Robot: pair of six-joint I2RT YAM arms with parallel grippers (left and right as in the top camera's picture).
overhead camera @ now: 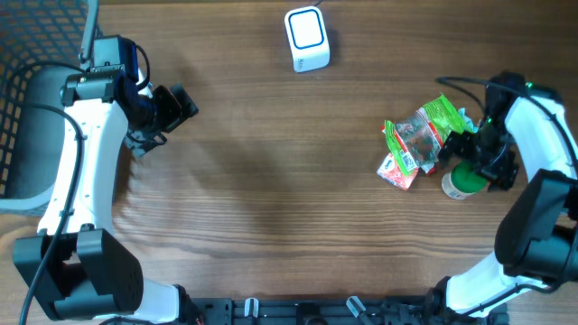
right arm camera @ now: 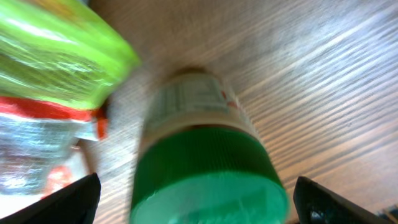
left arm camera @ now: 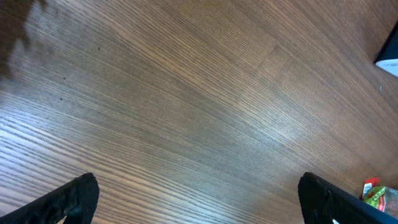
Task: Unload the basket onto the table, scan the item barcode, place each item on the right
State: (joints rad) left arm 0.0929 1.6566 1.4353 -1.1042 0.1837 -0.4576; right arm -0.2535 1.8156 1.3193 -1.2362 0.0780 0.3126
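- Wooden table (overhead camera: 271,199) filling the overhead view, grain running side to side; wide bare stretch across the middle and along the front edge, open between the two arms.
- Dark wire basket (overhead camera: 13,99) at the far left edge, partly cut off by the picture; contents impossible to make out.
- Left gripper (overhead camera: 185,106) near the back-left of the table, well apart from every item; fingers spread wide over bare wood, nothing between them.
- Right gripper (overhead camera: 468,167) at the right side, close to the table's right edge, placed over the bottle; fingers parted to either side of the cap, a gap showing on both sides, not clamped.
- Heap of snack packets (overhead camera: 415,144), green, red and silver, just left of the bottle and crowding it on that side.
- White scanner (overhead camera: 307,39) with a blue-ringed face, at the back edge near centre, well apart from the bottle.
- Bottle (overhead camera: 459,183), pale label and green cap, right of centre between the gripper fingers; cap end toward the wrist camera, body running away from it toward the wood. From overhead, pale end toward the packets, green end toward the right arm. Upright.
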